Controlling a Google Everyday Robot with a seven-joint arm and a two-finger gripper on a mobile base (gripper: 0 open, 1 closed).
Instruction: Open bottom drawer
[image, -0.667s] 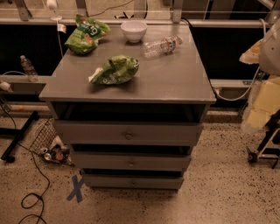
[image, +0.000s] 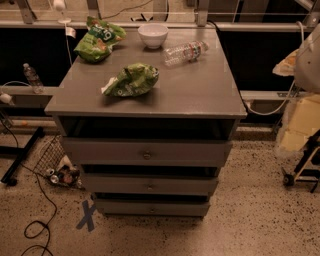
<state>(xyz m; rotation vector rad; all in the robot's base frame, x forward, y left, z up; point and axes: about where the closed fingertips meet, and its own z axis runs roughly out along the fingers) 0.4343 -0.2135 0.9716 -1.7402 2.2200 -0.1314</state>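
The grey cabinet (image: 150, 150) stands on a speckled floor (image: 250, 220), seen from above and in front. Its three drawers are stacked one under another. The bottom drawer (image: 152, 208) is the lowest, just above the floor, with a small round knob (image: 152, 210) at the centre of its flat front. A dark strip separates it from the middle drawer (image: 149, 185) above, and nothing touches it.

On the surface (image: 200, 95) lie a green bag (image: 131, 80) near the front, a second green bag (image: 99, 39) at the back left, a white bowl (image: 153, 35) at the back, and a clear plastic bottle (image: 186, 52) on its side next to the bowl.

The tool (image: 306, 57) shows only as a pale rounded shape at the right edge, well apart from the cabinet; whether it is released or clenched cannot be told.

A blue tape cross (image: 86, 216) marks the floor left of the bottom drawer, near a black cable (image: 35, 227).
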